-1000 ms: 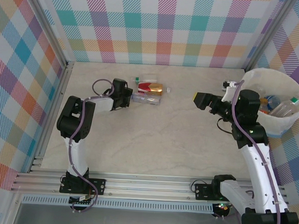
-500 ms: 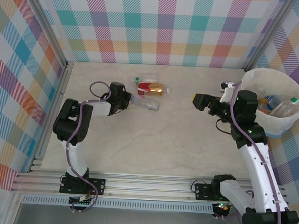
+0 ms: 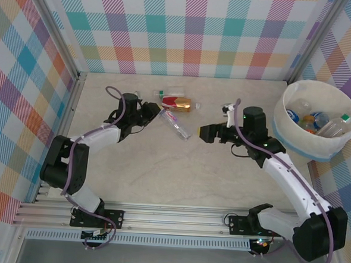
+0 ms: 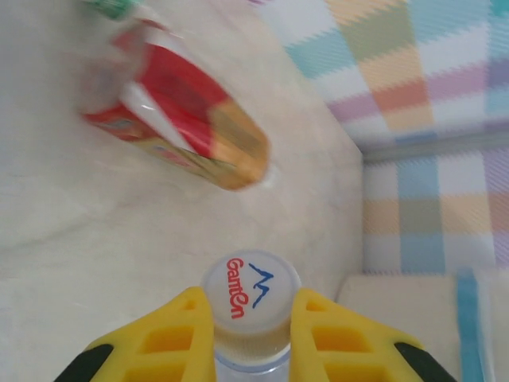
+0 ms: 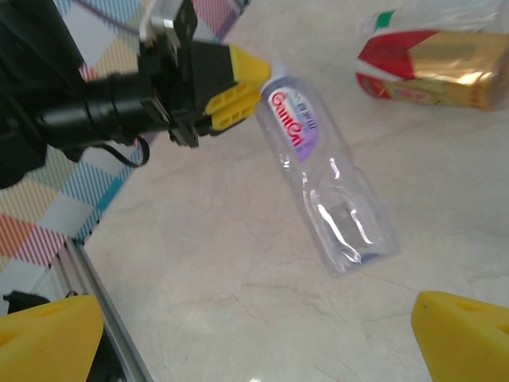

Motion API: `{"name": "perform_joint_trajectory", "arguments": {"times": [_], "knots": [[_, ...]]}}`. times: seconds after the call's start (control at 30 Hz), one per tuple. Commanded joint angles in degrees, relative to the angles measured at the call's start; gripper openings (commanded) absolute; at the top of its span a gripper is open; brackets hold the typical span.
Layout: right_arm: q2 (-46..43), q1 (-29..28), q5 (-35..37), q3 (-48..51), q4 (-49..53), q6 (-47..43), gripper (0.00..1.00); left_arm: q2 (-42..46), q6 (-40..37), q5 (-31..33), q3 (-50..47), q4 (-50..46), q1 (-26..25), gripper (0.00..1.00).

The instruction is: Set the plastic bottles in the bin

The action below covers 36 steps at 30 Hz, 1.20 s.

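Observation:
My left gripper is shut on the cap end of a clear plastic bottle that slants toward the table's middle. In the left wrist view the yellow fingers clamp just under its white printed cap. My right gripper stands open a short way right of the bottle's base. In the right wrist view the bottle lies ahead of the wide-apart fingertips. A red and gold bottle and a green-capped clear one lie behind. The bin at the far right holds several bottles.
The checked walls and metal frame rail close the table in on the left, back and right. The left arm's body reaches in from the left side in the right wrist view. Bare tabletop lies in front of both grippers.
The left arm has stretched out and swung the held bottle from level to slanting toward the middle. The right arm has moved left, away from the bin and toward the bottle.

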State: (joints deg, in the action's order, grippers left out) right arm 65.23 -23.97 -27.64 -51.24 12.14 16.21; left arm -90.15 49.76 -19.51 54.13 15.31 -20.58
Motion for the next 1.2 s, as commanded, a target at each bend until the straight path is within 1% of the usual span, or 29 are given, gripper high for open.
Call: {"name": "perform_joint_trajectory", "arguments": {"times": [0.0, 0.13, 0.2, 0.23, 0.27, 0.33, 0.37, 0.4, 0.43, 0.47, 0.5, 0.57, 0.6, 0.67, 0.73, 0.8, 0.87, 0.93, 1.0, 1.03, 1.1, 1.17], "knots": [[3.8, -3.0, 0.7, -2.3, -3.3, -3.6, 1.0, 3.3, -7.9, -5.4, 0.2, 1.3, -3.5, 0.0], [8.6, -5.6, 2.3, -4.7, -4.2, -4.8, 1.0, 4.4, -9.5, -8.2, 1.5, 1.8, -5.7, 0.0], [10.6, -6.9, 6.6, -6.5, -2.4, -6.2, 1.0, 4.9, -10.3, -8.9, 2.2, 1.6, -6.5, 0.0], [11.4, -7.3, 11.7, -7.2, -1.5, -6.2, 1.0, 5.0, -10.7, -7.5, 2.6, 0.3, -7.0, 0.0], [11.9, -7.3, 15.2, -7.4, -1.0, -5.3, 1.0, 5.2, -10.9, -4.8, 3.2, -2.4, -7.4, 0.0], [12.2, -7.2, 18.7, -7.4, -0.5, -4.7, 1.0, 4.6, -11.6, -2.2, 4.6, -7.3, -7.5, 0.0], [11.9, -7.1, 21.0, -6.8, -0.7, -2.7, 1.0, 4.3, -11.7, -1.6, 4.5, -8.0, -7.5, 0.03], [11.6, -6.7, 21.6, -6.2, -1.0, -1.6, 1.0, 4.2, -11.3, -1.2, 3.8, -7.9, -7.5, 0.21], [11.2, -6.2, 22.7, -6.0, -0.7, -0.3, 1.0, 4.1, -10.5, -0.8, 2.8, -7.3, -7.5, 0.46], [10.9, -5.6, 25.0, -6.1, 0.4, 1.3, 1.0, 4.2, -9.9, -0.3, 1.6, -6.4, -7.5, 0.64], [10.7, -4.9, 27.3, -6.4, 1.9, 2.8, 1.0, 4.4, -9.5, 0.4, 0.7, -6.1, -7.5, 0.73], [10.2, -2.8, 34.0, -6.3, 5.0, 8.1, 1.0, 5.4, -9.6, 2.1, -0.9, -6.0, -7.5, 0.83], [10.0, -1.4, 36.1, -6.0, 5.9, 11.4, 1.0, 6.0, -9.8, 3.2, -1.6, -6.5, -7.5, 0.89], [10.0, 1.5, 36.7, -5.3, 6.2, 17.9, 1.0, 8.4, -10.7, 5.2, -3.5, -7.4, -7.2, 0.99], [11.0, 2.0, 36.6, -6.7, 5.9, 18.2, 1.0, 11.0, -11.2, 6.6, -6.5, -7.0, -6.5, 1.0], [12.8, 2.0, 35.5, -9.2, 5.3, 14.7, 1.0, 13.6, -11.5, 7.6, -9.8, -5.6, -5.5, 1.0], [15.8, 2.0, 37.3, -12.7, 5.7, 11.4, 1.0, 15.9, -11.6, 9.2, -12.7, -4.9, -4.5, 1.0], [19.6, 2.0, 38.6, -16.5, 5.2, 7.7, 1.0, 17.2, -12.0, 9.2, -13.8, -5.6, -3.5, 1.0], [23.8, 2.0, 34.5, -19.8, 3.6, 2.9, 1.0, 17.8, -12.7, 8.9, -13.6, -8.0, -2.9, 1.0], [26.1, 2.0, 33.1, -22.2, 4.2, 2.0, 1.0, 17.7, -12.8, 9.1, -13.1, -9.6, -2.6, 1.0], [28.8, 2.0, 31.6, -24.6, 4.0, 1.7, 1.0, 17.5, -12.9, 9.0, -12.9, -10.6, -2.1, 1.0], [29.6, 2.0, 31.2, -24.0, 1.0, 1.6, 1.0, 16.9, -12.8, 9.5, -13.0, -10.3, -1.6, 1.0]]}}
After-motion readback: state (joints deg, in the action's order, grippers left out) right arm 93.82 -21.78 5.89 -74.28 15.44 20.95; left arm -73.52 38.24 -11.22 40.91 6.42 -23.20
